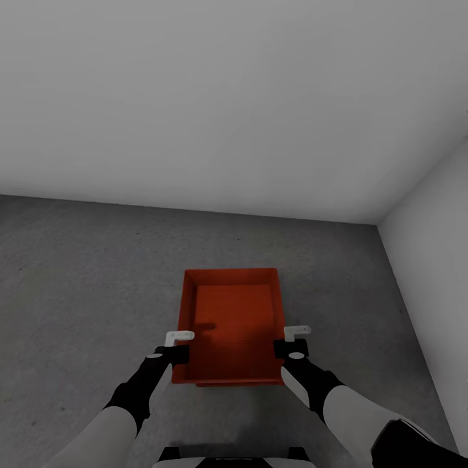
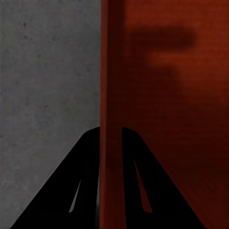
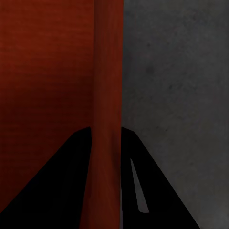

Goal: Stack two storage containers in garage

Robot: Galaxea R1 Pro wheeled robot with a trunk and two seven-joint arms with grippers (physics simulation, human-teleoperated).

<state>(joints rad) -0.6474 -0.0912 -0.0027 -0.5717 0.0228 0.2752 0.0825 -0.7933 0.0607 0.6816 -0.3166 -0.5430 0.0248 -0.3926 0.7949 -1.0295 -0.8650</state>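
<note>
Orange bin (image 1: 233, 325), at 12 o'clock over the garage floor (image 1: 78, 273), is gripped by its side walls: left fingers (image 2: 90, 143) and right fingers (image 3: 83, 143) closed on them. A sliver of a second bin appears beneath. If released off-square, a crooked stack could result.

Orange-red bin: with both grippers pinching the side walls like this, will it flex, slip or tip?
The orange-red bin looks empty, so probably light. Its walls are thin; pinched by the left gripper and right gripper, they may bow slightly. Both grips sit near one end, so the far end could sag or tip.
</note>
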